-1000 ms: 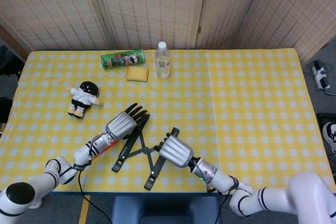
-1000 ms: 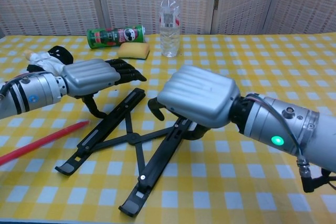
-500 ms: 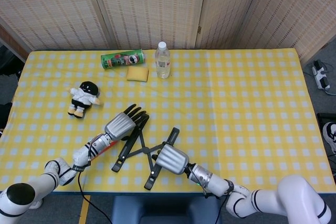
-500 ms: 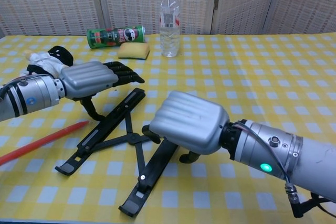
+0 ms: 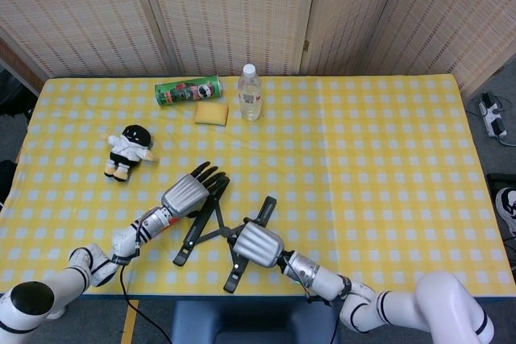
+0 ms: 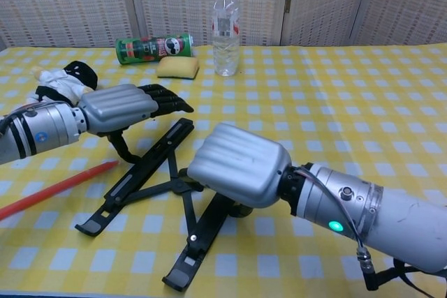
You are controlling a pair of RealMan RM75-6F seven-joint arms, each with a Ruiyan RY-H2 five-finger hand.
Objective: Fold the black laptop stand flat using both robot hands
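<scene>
The black laptop stand (image 5: pixel 219 230) lies on the yellow checked tablecloth (image 5: pixel 363 159) near the table's front edge, between the two hands. Its two long rails run from the near edge toward the far side, tilted to the right, and are joined by crossed links at the middle; the hooked lips are at the near ends. The rails stand apart, so the stand is not folded flat. The left hand (image 6: pixel 124 105) is over the far end of the left rail, fingers extended and close together, thumb curved down beside the rail; contact cannot be confirmed. The right hand (image 6: pixel 237 164) covers the middle of the right rail, palm down; its fingers are hidden beneath it, so their state cannot be told. A red pen (image 6: pixel 56 188) lies left of the stand. At the far side a Pringles can (image 5: pixel 188 90) lies on its side, a capped water bottle (image 5: pixel 250 93) stands upright holding clear liquid, with a yellow sponge (image 5: pixel 211 113) between them. A plush doll (image 5: pixel 127 151) lies at the left.
</scene>
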